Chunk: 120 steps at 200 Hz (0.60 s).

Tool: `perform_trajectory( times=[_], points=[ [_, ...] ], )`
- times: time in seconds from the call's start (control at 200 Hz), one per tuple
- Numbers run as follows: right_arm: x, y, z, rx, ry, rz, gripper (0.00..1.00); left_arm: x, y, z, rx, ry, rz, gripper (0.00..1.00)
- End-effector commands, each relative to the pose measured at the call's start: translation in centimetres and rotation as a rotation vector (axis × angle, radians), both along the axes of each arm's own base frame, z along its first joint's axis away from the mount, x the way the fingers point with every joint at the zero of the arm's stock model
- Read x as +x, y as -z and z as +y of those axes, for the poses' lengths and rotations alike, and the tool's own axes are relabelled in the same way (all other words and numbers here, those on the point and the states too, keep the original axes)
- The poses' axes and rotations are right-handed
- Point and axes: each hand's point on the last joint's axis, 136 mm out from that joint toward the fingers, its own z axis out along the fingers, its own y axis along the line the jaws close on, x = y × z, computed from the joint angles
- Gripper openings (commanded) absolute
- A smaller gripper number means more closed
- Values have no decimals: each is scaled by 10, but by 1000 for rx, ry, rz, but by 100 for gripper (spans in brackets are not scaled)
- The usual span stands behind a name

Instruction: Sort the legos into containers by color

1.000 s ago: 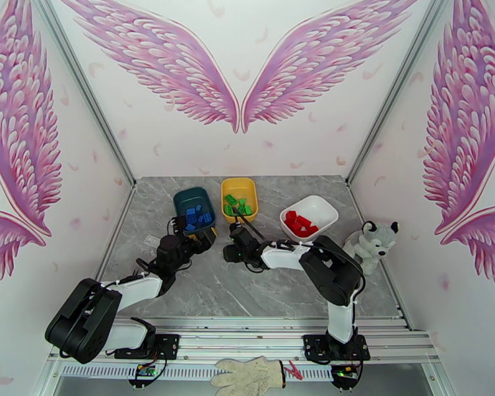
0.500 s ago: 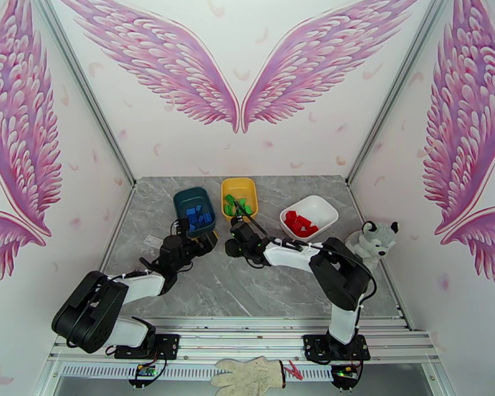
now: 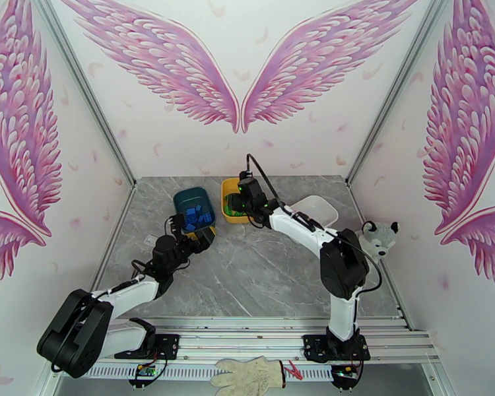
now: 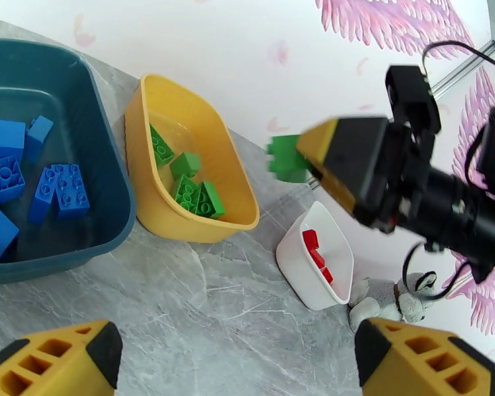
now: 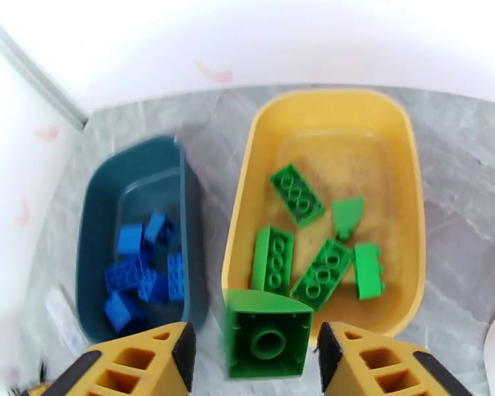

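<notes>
Right gripper parted — green lego loose between (fingertips cropped); left gripper wide apart.

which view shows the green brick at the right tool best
Right wrist: the green brick is close and sharp, hollow underside facing the camera. Left wrist shows the brick smaller, side-on. Top external: too small to tell.

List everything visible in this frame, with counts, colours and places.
teal tub, yellow tub, white tub: one each, left to right across the far table
blue bricks: about six, in teal tub
green bricks: five, in yellow tub
single green brick: one, over yellow tub's near edge
red bricks: several, in white tub
plush husky: one, grey-white, right of white tub
glove: one, cream, front ledge
left gripper: open, beside teal tub
right gripper: open, flanking the single green brick
</notes>
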Motion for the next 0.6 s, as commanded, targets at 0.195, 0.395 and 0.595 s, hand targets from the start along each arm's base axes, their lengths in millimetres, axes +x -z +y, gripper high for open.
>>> perform_trajectory(
  times=[0.195, 0.395, 0.595],
  points=[
    [-14, 9, -10, -80, -10, 43, 77, -12, -2, 21, 64, -69, -22, 99],
    [-60, -9, -46, -70, -1, -17, 86, -23, -14, 40, 65, -148, -59, 99],
    [-108, -52, -99, -82, 63, -131, 93, -35, -44, 66, -5, -277, -135, 99]
  ],
)
